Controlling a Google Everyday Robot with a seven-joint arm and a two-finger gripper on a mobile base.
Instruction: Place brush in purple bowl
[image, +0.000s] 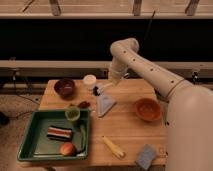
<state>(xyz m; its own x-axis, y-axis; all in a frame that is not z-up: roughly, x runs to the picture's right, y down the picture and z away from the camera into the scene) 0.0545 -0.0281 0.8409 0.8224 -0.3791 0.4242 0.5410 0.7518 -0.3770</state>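
1. The end effector (112, 83) is hanging over the tabletop (125, 131) near the back edge, gripping the brush (99, 89), which is being carried above the surface.
2. The brush is showing a pale handle and dark head.
3. The transfer step looks underway; next it is needing travel toward 9 o'clock to the purple bowl (64, 87).

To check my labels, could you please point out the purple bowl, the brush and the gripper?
purple bowl (65, 88), camera view, inner floor.
brush (100, 88), camera view, whitish handle.
gripper (108, 83), camera view, fingertips above brush.
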